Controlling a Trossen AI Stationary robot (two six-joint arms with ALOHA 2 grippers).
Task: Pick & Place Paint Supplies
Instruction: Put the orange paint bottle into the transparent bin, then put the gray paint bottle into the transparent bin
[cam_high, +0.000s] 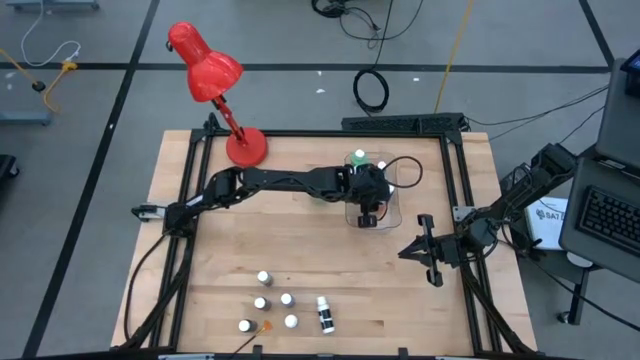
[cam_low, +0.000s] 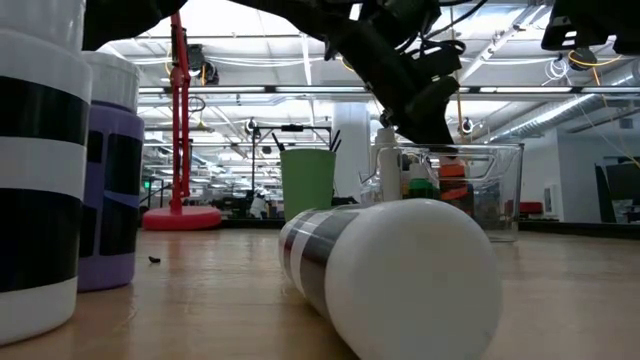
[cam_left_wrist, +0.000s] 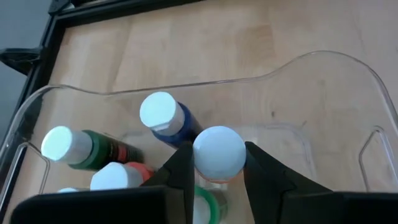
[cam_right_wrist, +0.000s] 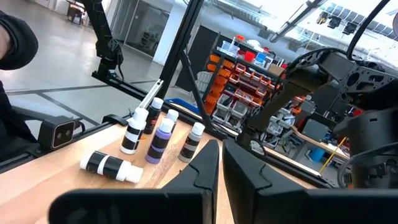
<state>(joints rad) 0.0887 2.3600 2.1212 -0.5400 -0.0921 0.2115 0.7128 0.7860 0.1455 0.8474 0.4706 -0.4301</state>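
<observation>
Over wooden table (cam_high: 300, 240), left hand (cam_left_wrist: 217, 168) above clear bin (cam_left_wrist: 336, 81), pinching white-capped bottle (cam_left_wrist: 219, 151).

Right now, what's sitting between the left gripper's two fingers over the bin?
A white-capped paint bottle, pinched between the left gripper's fingers above the clear bin, shown in the left wrist view.

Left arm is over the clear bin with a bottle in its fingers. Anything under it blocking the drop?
Yes, the left gripper holds a white-capped bottle directly above bottles already in the clear bin: a blue bottle beside it, a green-labelled one beneath.
</observation>
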